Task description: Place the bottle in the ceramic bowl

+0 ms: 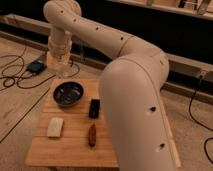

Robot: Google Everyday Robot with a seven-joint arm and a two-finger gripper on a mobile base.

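Note:
The bottle (55,126), small, cream-white and oblong, lies on its side at the front left of the wooden table (70,150). The ceramic bowl (68,93), round, dark and glossy, stands at the back left of the table and looks empty. My gripper (61,68) hangs from the arm above the table's back left edge, just behind and to the left of the bowl. It is well away from the bottle.
A black rectangular object (94,108) lies right of the bowl. A dark red-brown oblong object (92,134) lies in front of it. My large arm (132,100) covers the table's right side. Cables and a dark box (36,66) lie on the floor at left.

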